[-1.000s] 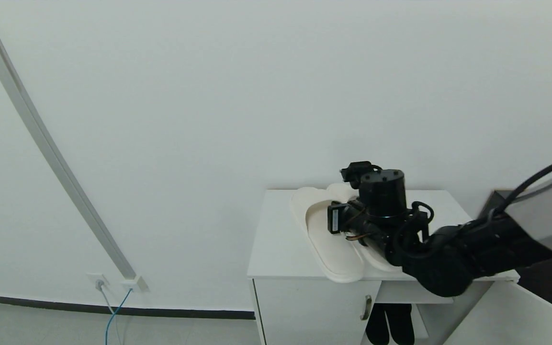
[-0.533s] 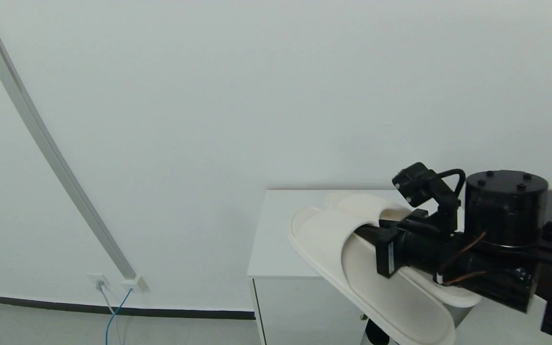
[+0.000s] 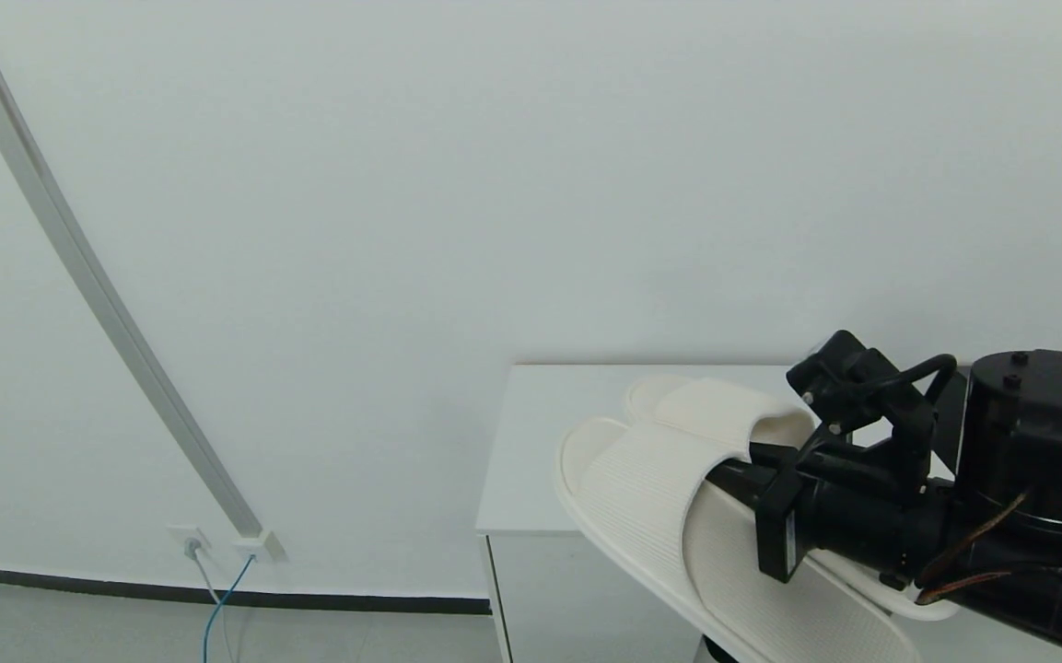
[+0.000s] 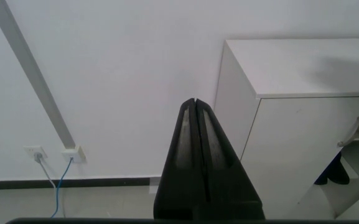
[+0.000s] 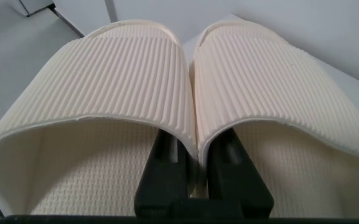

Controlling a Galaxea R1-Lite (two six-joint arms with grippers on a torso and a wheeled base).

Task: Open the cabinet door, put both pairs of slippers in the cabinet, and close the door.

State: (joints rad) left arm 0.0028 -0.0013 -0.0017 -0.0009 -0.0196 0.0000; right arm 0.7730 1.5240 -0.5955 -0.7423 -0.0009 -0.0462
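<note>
white slippers (image 3: 669, 479) held just above cabinet (image 3: 531, 442) front edge, right end effector (image 5: 195, 149) clamped on both inner straps. dark pair (image 4: 336, 174) seemingly already inside cabinet, door apparently open. remaining: stow white slippers, shut door. left end effector (image 4: 195, 118) fingers together, beside cabinet.

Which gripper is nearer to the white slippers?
Right. The right gripper is shut on the white slippers, a finger inside each, pinching their adjoining uppers. The left gripper, shut, is well apart, facing the cabinet, touching nothing.

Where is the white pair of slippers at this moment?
Low on the right of the head view, the white slippers are clamped by their straps in the right gripper, tilted over the front edge of the cabinet.
</note>
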